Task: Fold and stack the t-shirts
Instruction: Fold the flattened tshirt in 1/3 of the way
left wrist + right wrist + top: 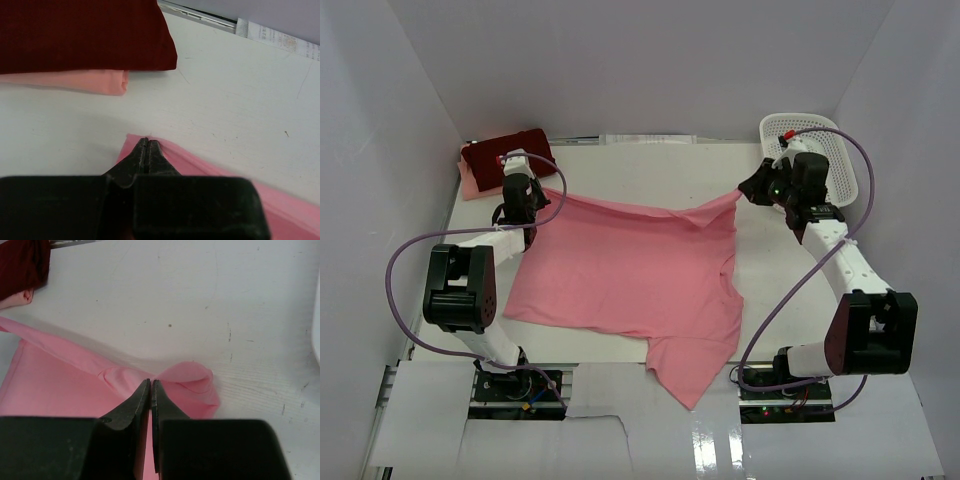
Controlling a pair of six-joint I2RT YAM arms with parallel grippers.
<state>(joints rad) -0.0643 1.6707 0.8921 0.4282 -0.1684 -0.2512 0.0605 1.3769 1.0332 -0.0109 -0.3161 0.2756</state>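
1. Salmon-pink t-shirt [630,280] lies spread on the white table [650,165] between the 2 arms. Its far edge is stretched from the left gripper [146,141] across to the right gripper [151,382].
2. Left gripper: jaws pressed fully together, pinching a corner of that shirt right at the tips. The cloth trails off to its right and back beneath it.
3. Right gripper: jaws closed to a hairline slit on a bunched fold of the same shirt. A small rounded puff of cloth sits just beyond and right of the tips, and the rest runs off to its left.
4. Folded, the dark maroon t-shirt [80,35] rests on top of the pale peach t-shirt [75,81]. Both are ahead and left of the left gripper, apart from the pinched corner.
5. 1 sleeve of the spread shirt points back toward the arm bases, well behind the right gripper.
6. White mesh basket [845,150] stands close beside the right gripper, on its right.
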